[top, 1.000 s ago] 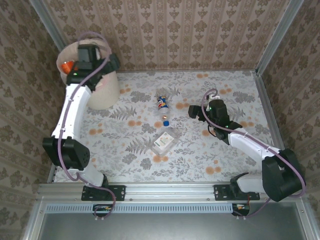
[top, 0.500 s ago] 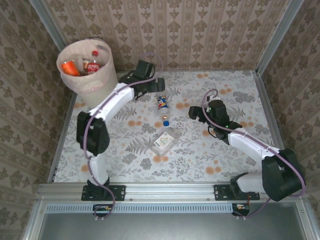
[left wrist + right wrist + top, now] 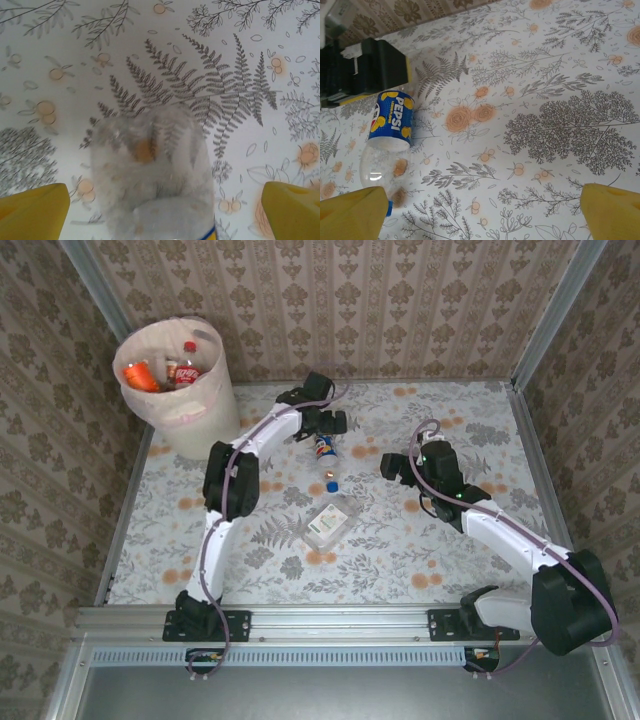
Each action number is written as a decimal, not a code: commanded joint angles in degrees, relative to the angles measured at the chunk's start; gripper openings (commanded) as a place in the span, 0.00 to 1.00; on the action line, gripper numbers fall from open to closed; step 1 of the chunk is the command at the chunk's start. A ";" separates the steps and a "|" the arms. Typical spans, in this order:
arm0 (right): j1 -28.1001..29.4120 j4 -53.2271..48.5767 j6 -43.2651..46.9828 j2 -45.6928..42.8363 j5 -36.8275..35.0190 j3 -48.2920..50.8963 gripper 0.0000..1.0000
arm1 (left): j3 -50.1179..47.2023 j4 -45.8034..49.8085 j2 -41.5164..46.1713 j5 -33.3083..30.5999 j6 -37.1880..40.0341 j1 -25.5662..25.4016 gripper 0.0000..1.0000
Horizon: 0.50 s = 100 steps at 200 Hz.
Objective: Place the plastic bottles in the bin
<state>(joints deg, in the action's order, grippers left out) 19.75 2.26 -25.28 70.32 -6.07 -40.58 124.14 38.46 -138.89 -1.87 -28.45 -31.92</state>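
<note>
Top external: Pepsi bottle [image 3: 324, 452] lies in the middle of the surface [image 3: 470, 420], base to 12 o'clock, blue cap to 6. My left hand [image 3: 322, 428] hangs over its base end, jaws wide, nothing held. Left wrist view has the clear base centred between my yellow fingertips [image 3: 31, 212]. Flat clear plastic box lies near the cap at 6 o'clock, apart from it. My right hand [image 3: 392, 466] sits at 3 o'clock, wide too, empty. Bin [image 3: 205, 425] stands at 10 o'clock, well apart, some bottles [image 3: 178, 371] already inside.

Step in hand, I judge: grasp the Pepsi one. To do it well, drop straight, one finger either side of the body. Bite nearer the label than the rounded base, which may squirt out. Close softly, thin plastic buckles. Lift clear before swinging to 10 o'clock, let go above the rim. Keep right hand off.
</note>
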 commanded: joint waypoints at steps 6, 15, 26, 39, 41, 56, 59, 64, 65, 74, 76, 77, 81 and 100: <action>-0.32 -2.23 1.08 -1.51 -1.40 -0.67 1.00 | 5.96 4.64 -4.32 -7.52 2.93 -1.46 0.97; -0.32 -2.42 1.19 -1.76 -1.40 -0.52 1.00 | 7.15 5.23 -5.53 -8.29 2.74 -1.43 0.95; -0.32 -2.69 1.41 -2.11 -1.49 -0.30 1.00 | 8.11 6.03 -6.67 -8.55 2.26 -1.47 0.92; -0.32 -2.92 1.62 -2.51 -1.53 0.04 1.00 | 8.40 6.28 -7.54 -8.91 1.97 -1.48 0.88; -0.32 -2.95 1.57 -2.55 -1.63 0.01 1.00 | 8.45 6.24 -7.58 -9.09 1.99 -1.48 0.88; -0.30 -3.29 1.91 -2.81 -1.61 0.10 1.00 | 8.51 6.02 -8.13 -9.74 2.37 -1.48 0.81; -0.32 -3.30 1.98 -2.82 -1.66 0.19 1.00 | 8.61 5.94 -8.21 -9.67 2.45 -1.40 0.80; -0.32 -3.45 2.07 -2.82 -1.70 0.14 1.00 | 8.65 5.89 -8.23 -9.63 2.53 -1.34 0.77; -0.28 -3.47 2.07 -2.82 -1.73 0.14 1.00 | 8.62 5.86 -8.23 -9.64 2.52 -1.37 0.77; -0.32 -3.54 2.14 -2.82 -1.75 0.06 1.00 | 8.67 5.96 -8.19 -9.13 2.60 -1.19 0.72; -0.32 -3.57 2.14 -2.76 -1.71 0.06 1.00 | 8.67 6.05 -8.16 -8.99 2.61 -1.14 0.71; -0.32 -3.58 2.15 -2.75 -1.73 0.06 1.00 | 8.67 6.12 -8.11 -8.99 2.56 -1.08 0.71; -0.28 -3.54 2.18 -2.78 -1.72 0.06 1.00 | 8.67 6.23 -7.97 -8.55 2.48 -1.00 0.69; -0.27 -3.60 2.39 -2.65 -1.82 -0.03 1.00 | 7.25 6.27 -6.25 -7.47 2.47 -0.47 0.65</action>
<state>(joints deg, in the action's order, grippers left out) 19.75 0.23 -23.99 68.55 -6.26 -40.56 130.93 43.09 -146.43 -9.41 -26.52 -33.26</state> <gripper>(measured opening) 0.999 0.666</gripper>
